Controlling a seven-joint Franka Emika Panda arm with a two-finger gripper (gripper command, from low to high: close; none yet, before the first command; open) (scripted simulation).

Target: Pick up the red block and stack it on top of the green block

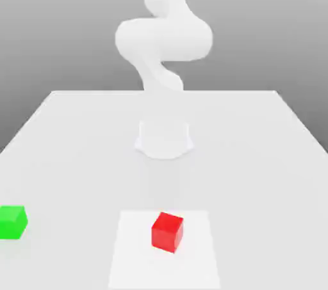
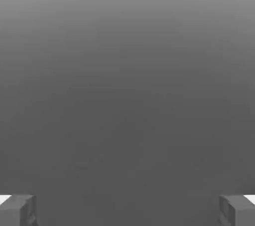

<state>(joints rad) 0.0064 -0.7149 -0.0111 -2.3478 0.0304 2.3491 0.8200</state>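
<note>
Background: plain grey backdrop behind a pale white table (image 1: 256, 154) that fills the lower half of the exterior view.
Gripper: in the hand view the gripper (image 2: 127, 211) has its two grey fingertips (image 2: 19, 210) at the lower left and lower right corners of the frame, set wide apart, with nothing between them; only a smooth grey gradient lies ahead of them.
Gripper state: wide open, holding nothing.
Arm: the white arm (image 1: 163, 39) stands in the upper middle of the exterior view, a thick bent column coming down from the top edge, bulging at an elbow and narrowing toward its base.
Base: a round white base (image 1: 164, 139) sits on the table at the centre of the exterior view, just below the arm.
Red block: the red block (image 1: 167, 232) lies on the table in the lower middle of the exterior view, turned slightly so that one corner points toward the camera; it is below the base and well apart from it.
Patch: the red block rests on a lighter rectangular patch (image 1: 134, 257) of the table surface, which reaches to the bottom edge of the exterior view.
Green block: the green block (image 1: 13, 221) sits on the table at the far lower left of the exterior view, touching the frame's left edge, outside the lighter patch.
Blocks relation: both cubes rest flat on the table, well apart, the green one to the exterior view's left of the red one and at nearly the same height in the frame.
</note>
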